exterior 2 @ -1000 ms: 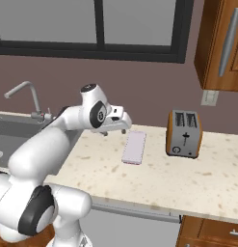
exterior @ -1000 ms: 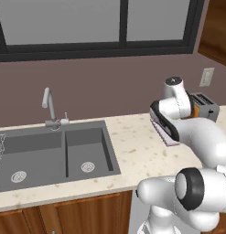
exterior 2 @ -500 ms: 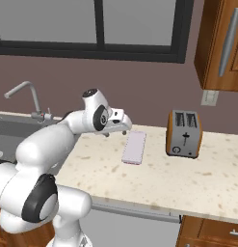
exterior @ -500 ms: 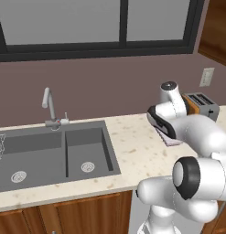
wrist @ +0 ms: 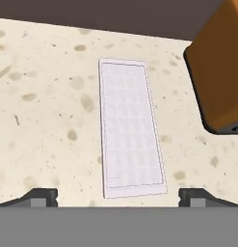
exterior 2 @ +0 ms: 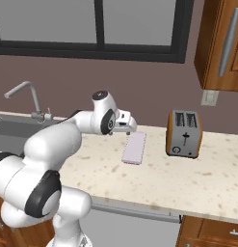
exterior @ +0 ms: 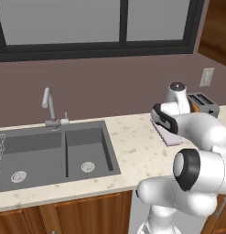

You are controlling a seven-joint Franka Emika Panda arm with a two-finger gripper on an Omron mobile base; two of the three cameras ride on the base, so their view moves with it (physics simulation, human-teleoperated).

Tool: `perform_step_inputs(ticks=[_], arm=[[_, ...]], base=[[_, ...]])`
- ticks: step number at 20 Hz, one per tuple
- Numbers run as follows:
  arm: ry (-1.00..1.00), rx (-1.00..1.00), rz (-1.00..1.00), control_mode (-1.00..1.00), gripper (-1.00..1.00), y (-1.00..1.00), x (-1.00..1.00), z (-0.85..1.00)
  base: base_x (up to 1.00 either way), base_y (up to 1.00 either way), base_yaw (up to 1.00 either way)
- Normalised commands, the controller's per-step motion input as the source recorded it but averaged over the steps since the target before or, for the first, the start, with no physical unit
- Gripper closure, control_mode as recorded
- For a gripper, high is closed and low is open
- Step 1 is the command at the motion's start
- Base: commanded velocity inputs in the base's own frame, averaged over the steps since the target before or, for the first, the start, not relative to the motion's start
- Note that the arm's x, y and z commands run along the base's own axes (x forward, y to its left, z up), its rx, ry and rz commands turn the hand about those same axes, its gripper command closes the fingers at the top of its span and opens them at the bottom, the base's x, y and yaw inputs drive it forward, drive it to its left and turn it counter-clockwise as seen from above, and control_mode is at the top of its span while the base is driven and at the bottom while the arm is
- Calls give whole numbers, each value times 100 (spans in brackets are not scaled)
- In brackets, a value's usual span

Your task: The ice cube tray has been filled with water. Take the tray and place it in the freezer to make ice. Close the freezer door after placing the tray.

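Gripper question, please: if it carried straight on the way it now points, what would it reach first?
Most likely the ice cube tray: it lies flat on the counter between the open gripper fingertips, near end closest. The toaster sits off to one side, probably clear.

The ice cube tray [exterior 2: 134,148] is seen lying flat on the counter [exterior 2: 197,183] at mid-frame, with the toaster [exterior 2: 184,133] set apart to its right. The sink [exterior: 55,155] is found at the left, the faucet [exterior: 51,109] behind it. The gripper [wrist: 118,195] is held spread above the tray's near end.
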Motion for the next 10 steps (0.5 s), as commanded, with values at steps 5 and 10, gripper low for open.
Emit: perform_step_inputs(ticks=[5, 10], arm=[[-13, 5, 5, -100, -100, -11, 23, 0], [-4, 4, 4, -100, -100, -6, 19, 0]], base=[[0, 0, 0], [0, 0, 0]])
